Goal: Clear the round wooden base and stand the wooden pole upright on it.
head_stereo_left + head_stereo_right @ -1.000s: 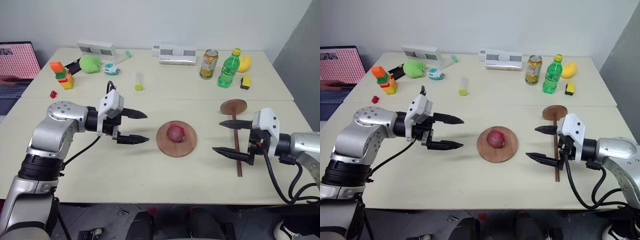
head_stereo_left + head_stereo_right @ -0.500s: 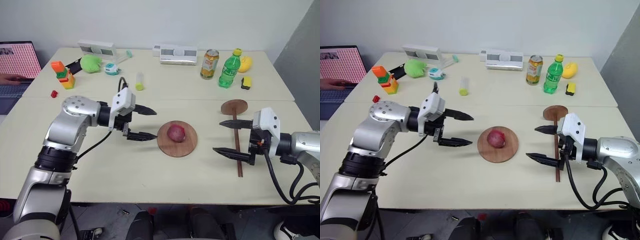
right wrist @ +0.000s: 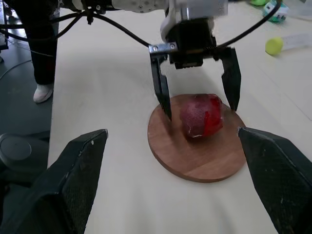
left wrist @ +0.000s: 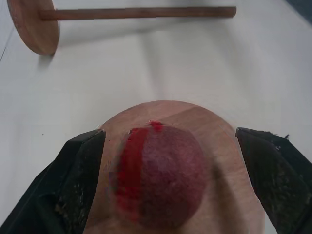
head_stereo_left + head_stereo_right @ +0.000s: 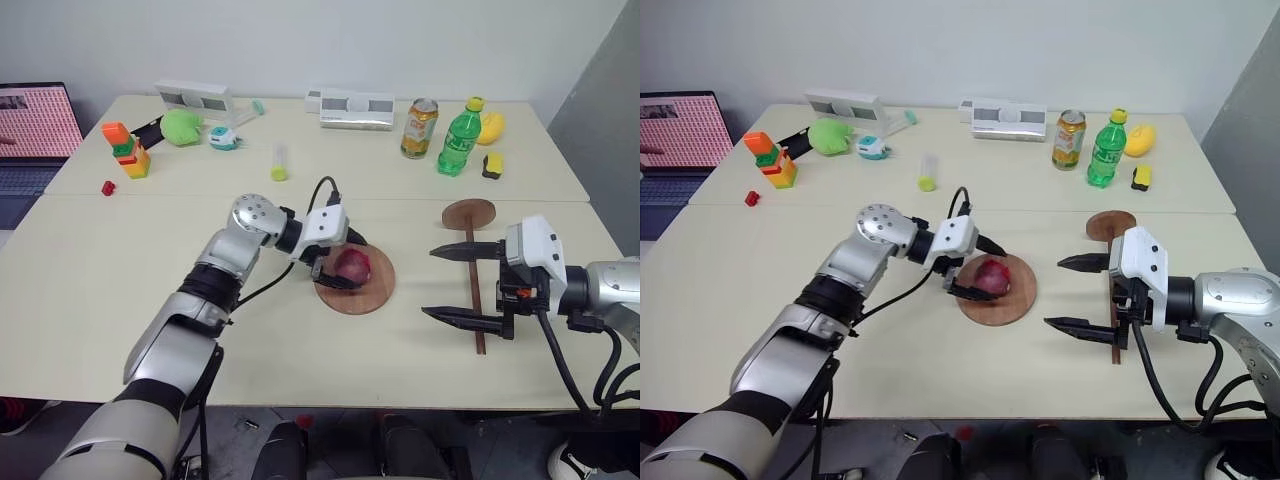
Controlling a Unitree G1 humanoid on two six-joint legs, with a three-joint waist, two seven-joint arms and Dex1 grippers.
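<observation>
The round wooden base [image 5: 372, 296] lies flat at the table's middle with a dark red round fruit [image 5: 351, 265] on it. My left gripper [image 5: 357, 264] is open, one finger on each side of the fruit, and a gap shows on both sides in the right wrist view. From the left wrist, the fingers [image 4: 78, 185] flank the fruit [image 4: 161, 180] above the base [image 4: 219, 141]. The wooden pole [image 5: 473, 285] lies flat to the right, its disc cap [image 5: 467, 213] at the far end. My right gripper [image 5: 430, 283] is open, its fingers spread along the pole's left side.
Along the table's far side stand a can [image 5: 417, 128], a green bottle [image 5: 458, 137], yellow items [image 5: 489, 127], two white boxes [image 5: 349, 106], a green toy [image 5: 180, 127] and stacked blocks [image 5: 126, 150]. A yellow-capped tube [image 5: 277, 163] lies mid-table. A laptop [image 5: 35, 125] sits far left.
My left gripper has swung right across the table to the base and now straddles the red fruit, still open. The right gripper has hardly moved.
</observation>
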